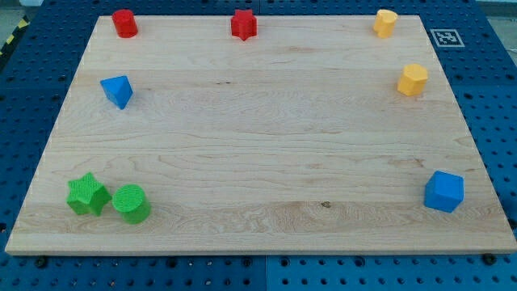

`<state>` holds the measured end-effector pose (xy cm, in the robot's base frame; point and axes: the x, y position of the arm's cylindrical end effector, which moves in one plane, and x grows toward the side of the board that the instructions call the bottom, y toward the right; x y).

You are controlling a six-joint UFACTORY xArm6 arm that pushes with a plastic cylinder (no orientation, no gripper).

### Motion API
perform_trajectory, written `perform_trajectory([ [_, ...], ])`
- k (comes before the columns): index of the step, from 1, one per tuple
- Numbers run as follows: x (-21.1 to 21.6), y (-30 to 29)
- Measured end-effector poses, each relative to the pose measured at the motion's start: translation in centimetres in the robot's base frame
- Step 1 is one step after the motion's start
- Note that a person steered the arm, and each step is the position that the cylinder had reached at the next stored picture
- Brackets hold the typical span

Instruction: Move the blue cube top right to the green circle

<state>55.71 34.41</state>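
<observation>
The blue cube (443, 191) sits near the board's right edge, toward the view's bottom right. The green circle (131, 203) stands near the bottom left corner, far to the cube's left, touching or almost touching a green star (87, 195) on its left. My tip and the rod do not show in the camera view.
A blue triangular block (118, 90) lies at the upper left. A red cylinder (124, 23) and a red star (243, 24) sit along the top edge. Two yellow blocks (385, 23) (413, 80) stand at the top right. The wooden board (266, 137) rests on a blue pegboard.
</observation>
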Motion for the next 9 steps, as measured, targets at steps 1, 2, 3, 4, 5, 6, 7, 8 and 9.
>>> perform_trajectory([
  [1, 0.0, -3.9],
  [2, 0.0, -8.2],
  [3, 0.0, -9.4],
  [4, 0.0, -11.5],
  [5, 0.0, -13.4],
  [6, 0.2, -13.9],
  [7, 1.4, -13.9],
  [8, 1.6, -14.0],
  [9, 1.6, -14.8],
])
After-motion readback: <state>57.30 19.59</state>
